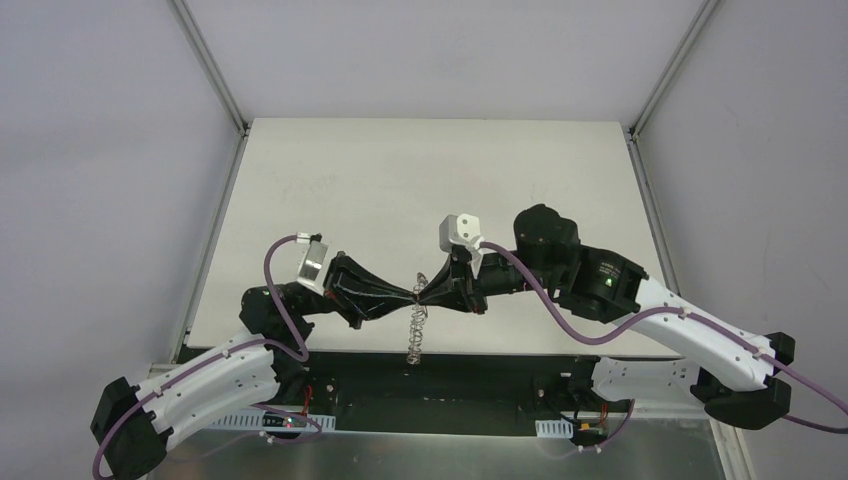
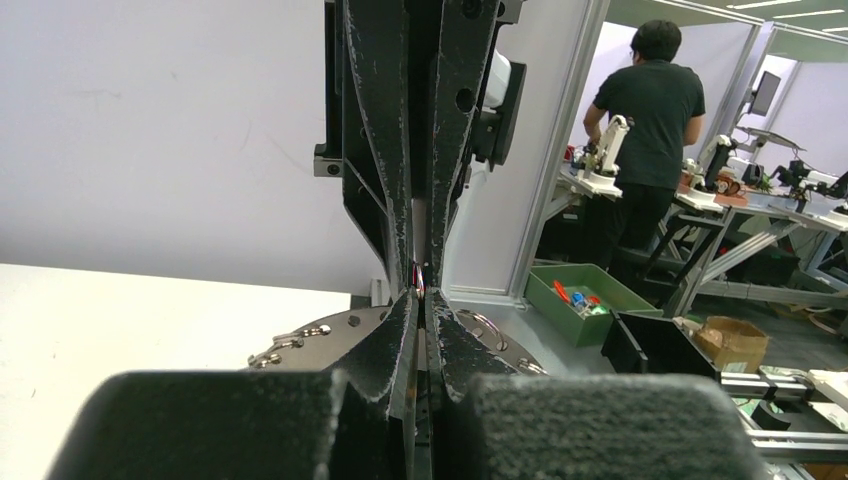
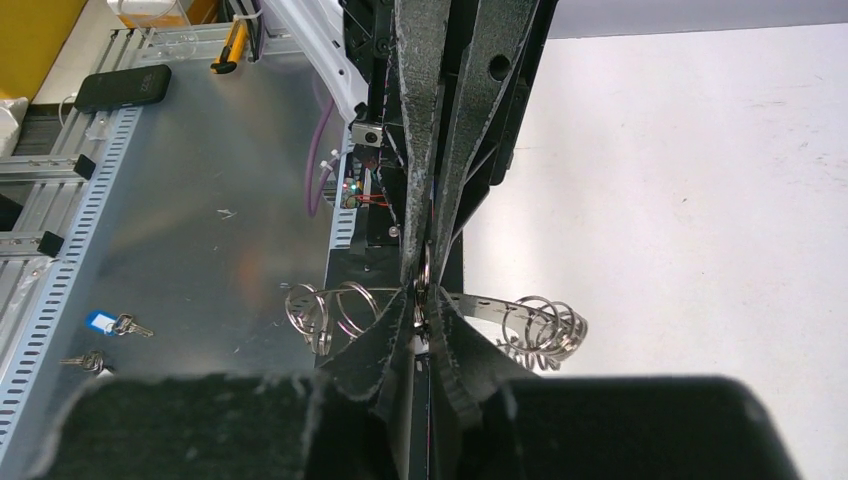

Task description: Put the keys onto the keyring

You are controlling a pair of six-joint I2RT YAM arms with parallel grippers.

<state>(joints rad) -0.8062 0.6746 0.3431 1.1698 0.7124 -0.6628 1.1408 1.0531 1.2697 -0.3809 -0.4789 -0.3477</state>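
Observation:
My two grippers meet tip to tip above the table's near edge. The left gripper [image 1: 411, 297] [image 2: 421, 296] is shut on the flat band of the keyring [image 2: 300, 345], whose silvery wire loops fan out on both sides of its fingers. The keyring [image 1: 416, 335] dangles below both tips. In the right wrist view the keyring [image 3: 540, 320] crosses behind the right gripper [image 1: 424, 294] [image 3: 422, 296], whose fingers are pressed together. One wire loop sits at their tips, and a tiny piece with a pale end [image 3: 418, 345] lies between them; most of it is hidden.
The grey metal shelf [image 3: 200, 200] lies below the table's near edge, with two small loose keys [image 3: 118, 324] and a black device [image 3: 122, 87] on it. The white table [image 1: 420, 190] stretches beyond the grippers. A green bin [image 2: 580, 300] and a person [image 2: 645, 120] are in the background.

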